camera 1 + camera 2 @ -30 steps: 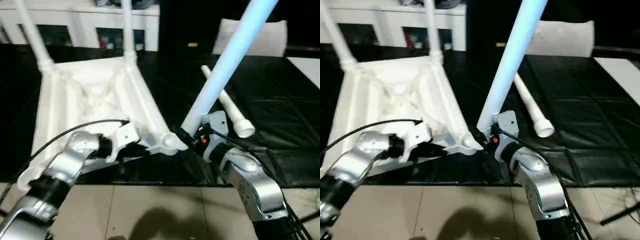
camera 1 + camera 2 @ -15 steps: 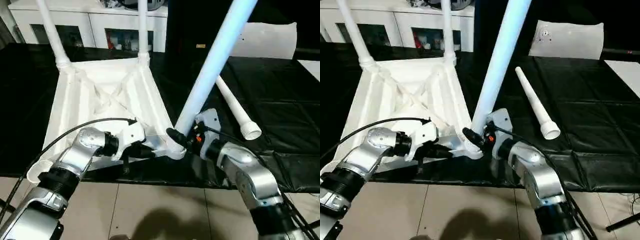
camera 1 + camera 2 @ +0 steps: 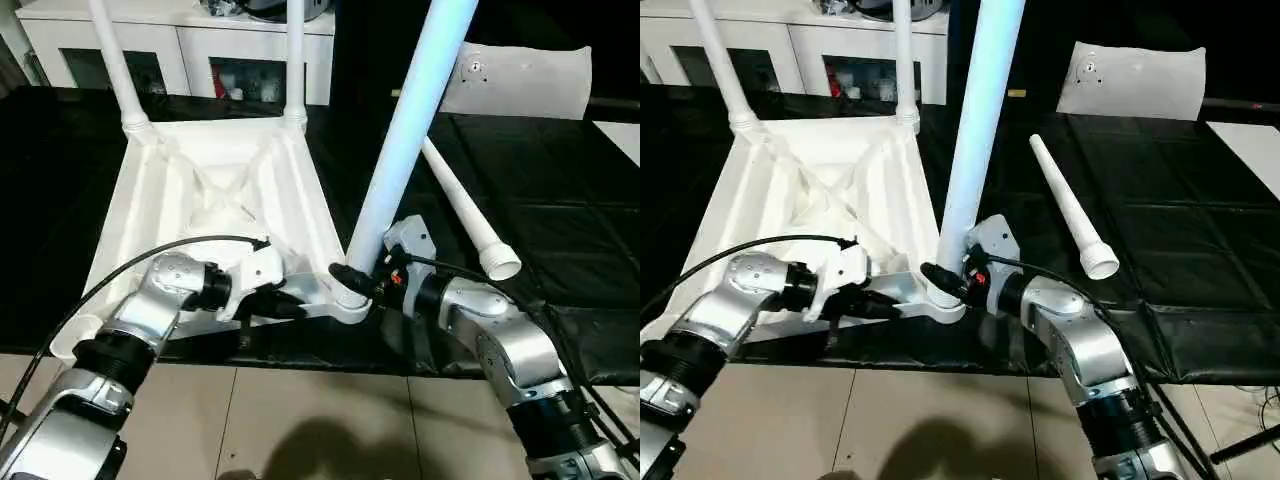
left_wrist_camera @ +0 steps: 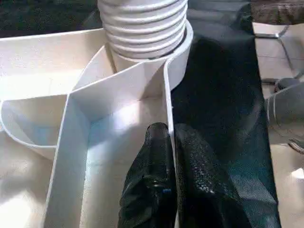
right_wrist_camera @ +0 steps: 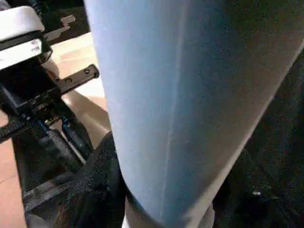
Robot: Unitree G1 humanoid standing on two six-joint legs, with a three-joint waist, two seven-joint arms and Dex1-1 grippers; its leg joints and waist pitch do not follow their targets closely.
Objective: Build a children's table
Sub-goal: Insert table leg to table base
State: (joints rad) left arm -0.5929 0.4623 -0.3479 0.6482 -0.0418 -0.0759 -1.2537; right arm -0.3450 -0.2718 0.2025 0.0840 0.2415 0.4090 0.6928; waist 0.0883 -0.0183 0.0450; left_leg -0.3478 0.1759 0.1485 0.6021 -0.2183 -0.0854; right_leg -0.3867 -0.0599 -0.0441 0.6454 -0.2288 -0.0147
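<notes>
The upturned tabletop lies on the black counter, two legs standing in its far sockets. The right gripper clamps a third leg at the near corner socket. The left gripper pinches the near rim. A fourth leg lies loose beside the tabletop.

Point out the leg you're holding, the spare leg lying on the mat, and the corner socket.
held leg (image 3: 975, 130), right eye view, mid shaft
spare leg (image 3: 1070, 215), right eye view, mid shaft
corner socket (image 4: 178, 59), left wrist view, round wall
</notes>
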